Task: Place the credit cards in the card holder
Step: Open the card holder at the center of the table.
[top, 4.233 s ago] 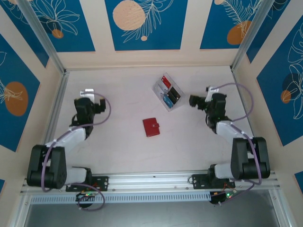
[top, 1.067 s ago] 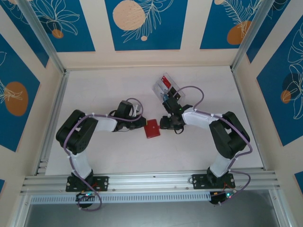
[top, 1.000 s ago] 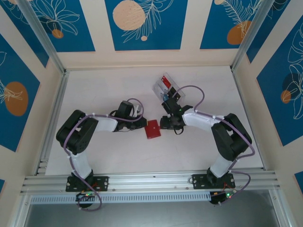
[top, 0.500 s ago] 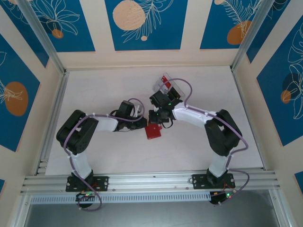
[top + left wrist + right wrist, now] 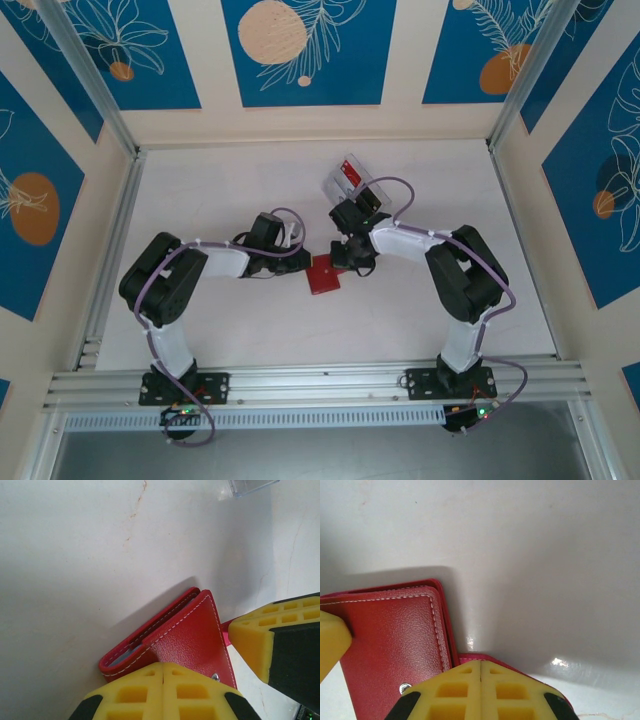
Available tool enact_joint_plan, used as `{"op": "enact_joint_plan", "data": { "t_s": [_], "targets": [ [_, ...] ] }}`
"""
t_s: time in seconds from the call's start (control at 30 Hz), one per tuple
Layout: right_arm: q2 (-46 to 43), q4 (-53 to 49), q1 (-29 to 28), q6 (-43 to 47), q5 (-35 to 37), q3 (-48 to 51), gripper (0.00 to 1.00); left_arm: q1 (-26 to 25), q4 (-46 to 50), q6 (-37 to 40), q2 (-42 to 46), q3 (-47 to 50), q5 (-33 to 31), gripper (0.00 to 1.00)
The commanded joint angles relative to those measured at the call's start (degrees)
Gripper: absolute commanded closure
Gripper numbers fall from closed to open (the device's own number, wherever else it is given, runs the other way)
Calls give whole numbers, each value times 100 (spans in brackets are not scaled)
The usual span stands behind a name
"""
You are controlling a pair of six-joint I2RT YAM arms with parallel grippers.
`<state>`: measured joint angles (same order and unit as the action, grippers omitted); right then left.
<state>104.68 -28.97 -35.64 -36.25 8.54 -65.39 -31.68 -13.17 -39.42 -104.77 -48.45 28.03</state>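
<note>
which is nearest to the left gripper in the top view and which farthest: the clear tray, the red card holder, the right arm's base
1. card holder: right at the tip of the left gripper, just to its right.
2. clear tray: farther back on the table, to the right.
3. right arm's base: at the near edge, far right, clearly the farthest.

Card holder (image 5: 395, 645) runs off frame (bottom edge) in the right wrist view.

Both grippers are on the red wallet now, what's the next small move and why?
Probably open the right gripper slightly, letting go of the snap tab it seems to pinch, while the left gripper, shut, steadies the card holder at its other side. The holder is closed, so no card can go in yet.
</note>
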Motion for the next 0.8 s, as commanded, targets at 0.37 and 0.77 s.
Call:
{"op": "enact_joint_plan", "data": {
  "t_s": [0.37, 0.77],
  "targets": [
    [-209, 1230, 522, -368, -1787, 869, 66, -259, 526, 169, -147, 73, -24, 100],
    [-385, 1819, 537, -368, -2516, 1054, 40, -347, 490, 50, 1, 2, 54, 98]
  ]
}}
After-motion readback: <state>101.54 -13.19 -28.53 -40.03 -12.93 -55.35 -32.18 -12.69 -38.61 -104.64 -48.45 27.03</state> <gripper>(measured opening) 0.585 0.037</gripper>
